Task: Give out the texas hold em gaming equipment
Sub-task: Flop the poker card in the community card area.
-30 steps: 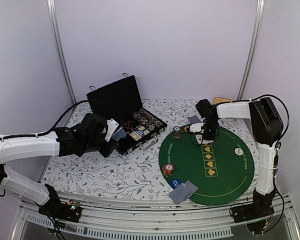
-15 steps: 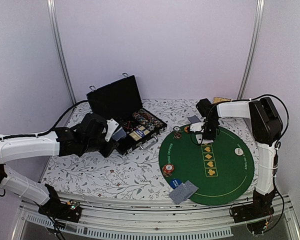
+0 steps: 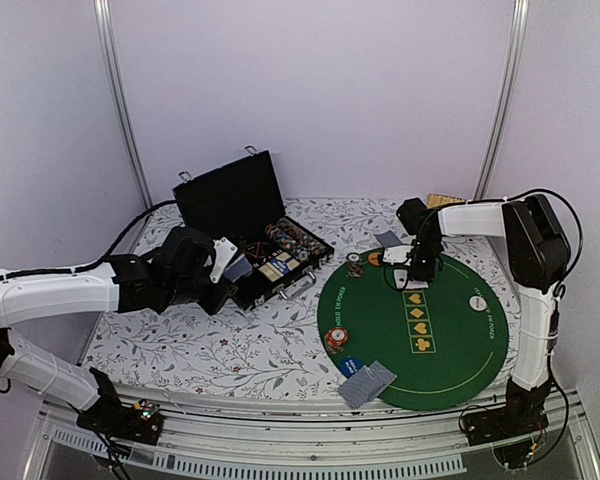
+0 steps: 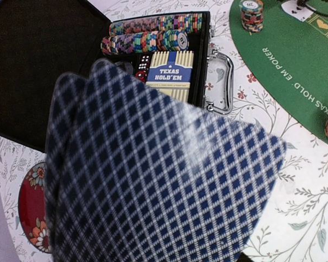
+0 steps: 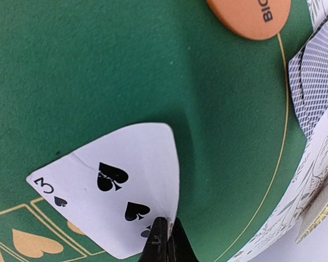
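Observation:
My right gripper [image 5: 167, 226] is shut on the edge of a three of spades card [image 5: 112, 185], held face up just above the green poker mat [image 5: 98, 71]; in the top view it [image 3: 410, 268] is at the mat's far edge. An orange button disc [image 5: 249, 16] lies beyond it, beside grey-blue-backed cards [image 5: 317, 76]. My left gripper [image 3: 223, 262] holds a fan of blue-checked cards [image 4: 153, 174] that hides its fingers, near the open black case [image 3: 250, 235]. Chip rows [image 4: 153, 35] and a Texas Hold'em box [image 4: 169, 76] sit in the case.
Chip stacks stand on the mat at its far left [image 3: 354, 266] and near left [image 3: 335, 340]. A blue disc [image 3: 351, 365] and face-down cards [image 3: 367, 382] lie at the mat's near edge, a white disc [image 3: 475, 302] at its right. A dark-red dish [image 4: 31, 210] is beside the case.
My right gripper has shifted slightly to the right along the mat's far edge with the card. The left arm has not moved.

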